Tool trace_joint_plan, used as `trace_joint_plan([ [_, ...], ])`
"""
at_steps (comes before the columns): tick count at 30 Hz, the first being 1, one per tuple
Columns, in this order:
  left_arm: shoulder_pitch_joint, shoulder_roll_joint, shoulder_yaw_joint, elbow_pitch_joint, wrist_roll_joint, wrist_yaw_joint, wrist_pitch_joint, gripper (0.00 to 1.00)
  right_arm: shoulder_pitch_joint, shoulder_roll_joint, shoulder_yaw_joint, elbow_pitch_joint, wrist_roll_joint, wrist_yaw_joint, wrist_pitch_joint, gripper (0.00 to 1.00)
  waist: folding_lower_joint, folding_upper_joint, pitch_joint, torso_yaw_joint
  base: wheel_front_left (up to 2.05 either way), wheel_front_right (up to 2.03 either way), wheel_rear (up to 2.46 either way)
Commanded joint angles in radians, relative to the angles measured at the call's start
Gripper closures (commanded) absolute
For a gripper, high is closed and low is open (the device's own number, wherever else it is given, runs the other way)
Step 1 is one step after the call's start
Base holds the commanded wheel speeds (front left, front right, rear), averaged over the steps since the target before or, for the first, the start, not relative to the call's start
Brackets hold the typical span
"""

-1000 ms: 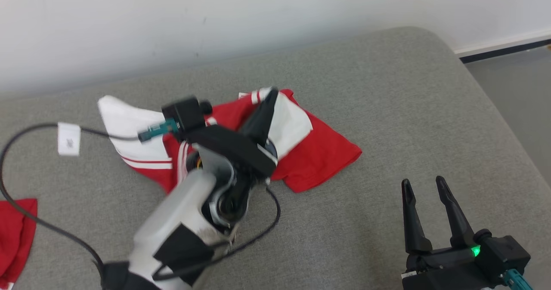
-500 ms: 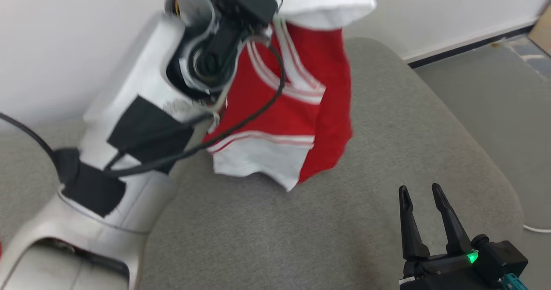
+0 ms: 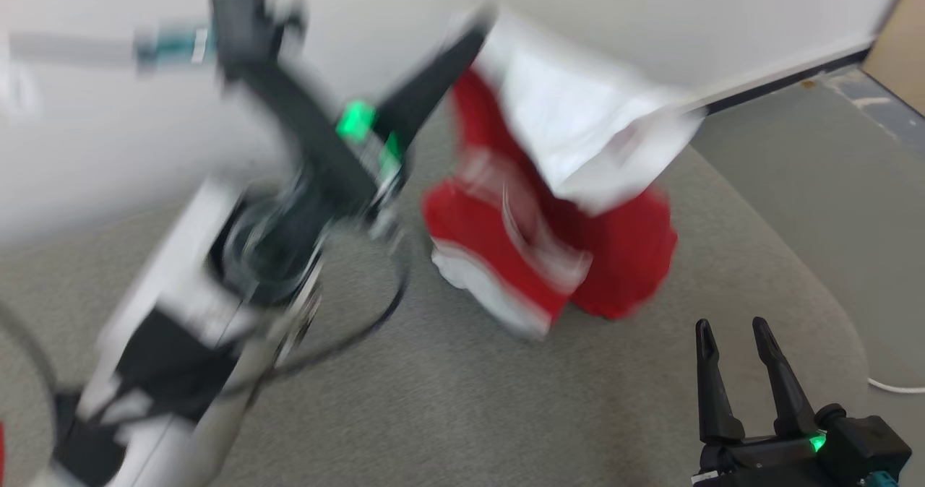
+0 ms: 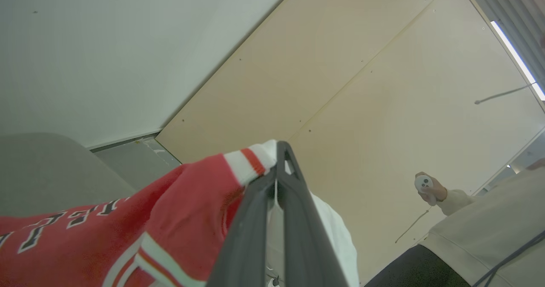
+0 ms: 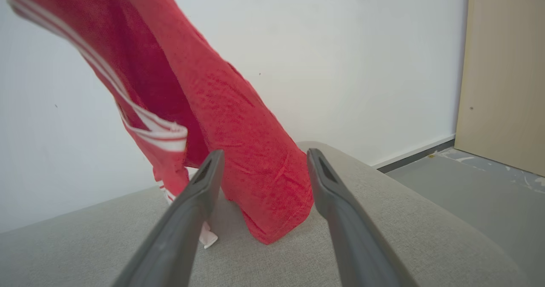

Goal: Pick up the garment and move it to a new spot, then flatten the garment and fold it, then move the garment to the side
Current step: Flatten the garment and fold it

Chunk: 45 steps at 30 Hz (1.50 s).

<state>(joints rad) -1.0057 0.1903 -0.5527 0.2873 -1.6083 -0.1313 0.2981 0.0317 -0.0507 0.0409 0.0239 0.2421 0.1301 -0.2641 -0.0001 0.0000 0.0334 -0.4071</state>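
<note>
We hold the red and white jersey (image 3: 621, 256) pinched in our left gripper (image 4: 279, 150) near the top middle, hanging down to the grey cushion (image 3: 506, 415). Our right gripper (image 3: 731, 330) is open, lower right.

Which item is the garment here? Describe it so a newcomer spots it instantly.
Start at the grey cushion by the white wall. Above it the left gripper is shut on the garment, which hangs down to the cushion. It is red with white panels and stripes, unlike its plain surroundings.
</note>
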Motion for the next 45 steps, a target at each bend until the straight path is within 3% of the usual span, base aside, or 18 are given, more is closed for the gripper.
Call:
trace_joint_plan([
  [1, 0.088, 0.048, 0.000, -0.041, -0.018, 0.001, 0.019, 1.00, 0.008, 0.001, -0.005, -0.002, -0.010, 0.001, 0.000, 0.00, 0.0001, 0.0000, 0.022, 0.067, 0.00, 0.00, 0.00],
  [6, 0.391, 0.211, 0.003, -0.159, -0.020, 0.000, 0.027, 1.00, -0.001, 0.000, -0.004, -0.003, -0.031, 0.001, 0.000, 0.00, 0.0001, 0.0000, 0.032, 0.151, 0.00, 0.00, 0.00],
  [13, 0.609, 0.375, -0.032, -0.200, 0.155, 0.000, -0.086, 1.00, -0.013, 0.000, 0.002, -0.010, -0.050, 0.001, 0.000, 0.00, 0.0001, 0.0000, 0.046, 0.227, 0.00, 0.00, 0.00],
  [23, 0.635, 0.425, -0.041, -0.066, 0.276, 0.000, -0.317, 1.00, -0.030, 0.000, 0.004, -0.006, -0.060, 0.001, 0.000, 0.00, 0.0001, 0.0000, 0.073, 0.266, 0.00, 0.00, 0.00],
  [33, 0.565, 0.469, -0.160, 0.107, 0.427, 0.001, -0.439, 1.00, -0.051, 0.000, 0.022, 0.007, -0.066, 0.001, 0.000, 0.00, 0.0001, 0.0000, 0.078, 0.264, 0.00, 0.00, 0.00],
  [34, 0.554, 0.481, -0.165, 0.135, 0.451, 0.002, -0.458, 0.54, -0.052, 0.000, 0.022, 0.007, -0.067, 0.001, 0.000, 0.00, 0.0001, 0.0000, 0.077, 0.263, 0.00, 0.00, 0.00],
  [35, 0.548, 0.481, -0.174, 0.155, 0.469, 0.002, -0.469, 0.00, -0.051, 0.000, 0.024, 0.007, -0.068, 0.001, 0.000, 0.00, 0.0001, 0.0000, 0.075, 0.262, 0.00, 0.00, 0.00],
  [38, 0.540, 0.473, -0.174, 0.183, 0.502, 0.015, -0.505, 0.00, -0.045, 0.000, 0.026, 0.007, -0.069, 0.001, 0.000, 0.00, 0.0001, 0.0000, 0.070, 0.261, 0.00, 0.00, 0.00],
  [41, 0.555, 0.475, -0.159, 0.198, 0.600, 0.093, -0.553, 0.00, -0.030, 0.000, 0.031, 0.001, -0.074, 0.001, 0.000, 0.00, 0.0001, 0.0000, 0.060, 0.261, 0.00, 0.00, 0.00],
  [43, 0.568, 0.471, -0.148, 0.188, 0.621, 0.118, -0.558, 0.00, -0.024, 0.000, 0.030, 0.000, -0.076, 0.001, 0.000, 0.00, 0.0001, 0.0000, 0.058, 0.263, 0.00, 0.00, 0.00],
  [45, 0.595, 0.456, -0.095, 0.149, 0.661, 0.170, -0.563, 0.00, -0.011, 0.000, 0.030, 0.000, -0.079, 0.001, 0.000, 0.00, 0.0001, 0.0000, 0.054, 0.268, 0.00, 0.00, 0.00],
])
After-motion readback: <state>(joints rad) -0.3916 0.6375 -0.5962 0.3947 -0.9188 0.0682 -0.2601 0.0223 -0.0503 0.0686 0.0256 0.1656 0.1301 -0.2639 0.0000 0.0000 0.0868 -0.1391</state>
